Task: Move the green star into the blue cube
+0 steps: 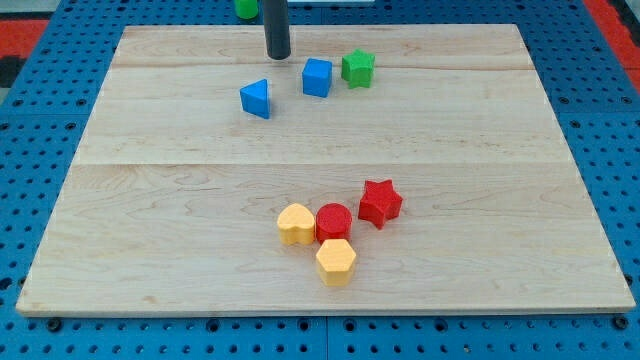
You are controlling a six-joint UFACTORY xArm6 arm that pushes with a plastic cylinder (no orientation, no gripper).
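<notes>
A straight, dark grey rod (277,28) of round section was seen, plain and matte, without markings, cables or screws. My tip (278,56) was formed by its blunt, flat-cut lower end.

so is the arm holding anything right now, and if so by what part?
Nothing is held. The arm has no claw, only a rod; my tip rests on the board, left of the blue cube and green star, touching neither.
</notes>
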